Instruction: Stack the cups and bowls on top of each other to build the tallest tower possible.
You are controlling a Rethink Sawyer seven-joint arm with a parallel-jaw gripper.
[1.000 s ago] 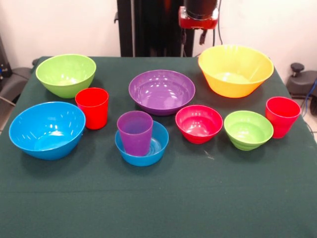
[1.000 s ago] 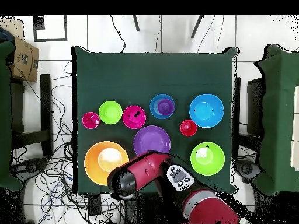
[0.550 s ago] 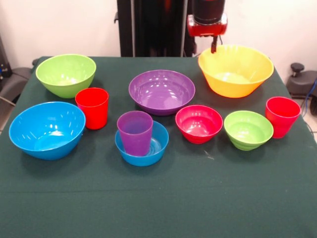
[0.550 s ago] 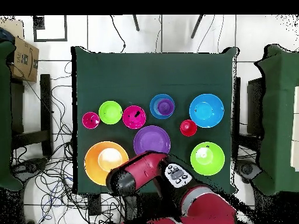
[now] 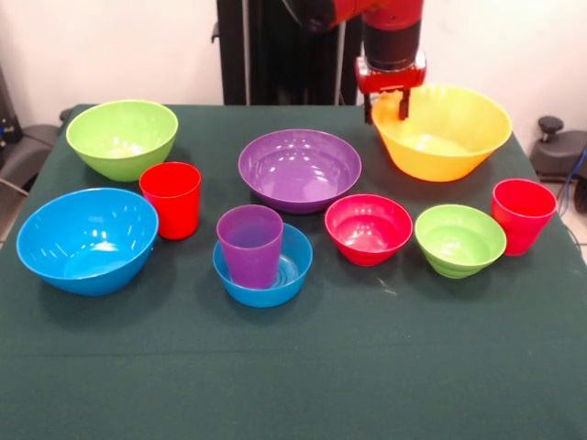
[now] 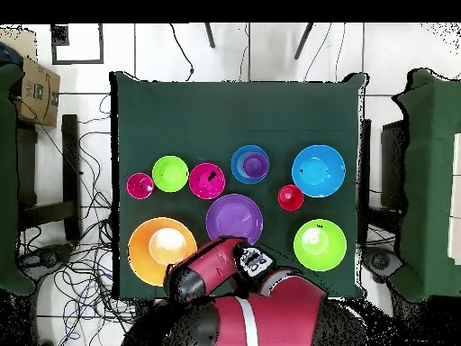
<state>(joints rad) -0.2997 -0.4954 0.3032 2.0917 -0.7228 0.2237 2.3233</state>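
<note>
Front view: our gripper (image 5: 389, 104) has dropped to the far-left rim of the large yellow bowl (image 5: 449, 137), fingers parted either side of the wall, and the bowl now sits a little further right than half a second ago, so we judge contact is made, though a firm clamp is hard to confirm. The purple cup (image 5: 250, 245) stands in the small blue bowl (image 5: 287, 275), our only stack. Overhead view: the arm (image 6: 209, 270) overlaps the yellow bowl's (image 6: 158, 250) edge, hiding the fingers.
</note>
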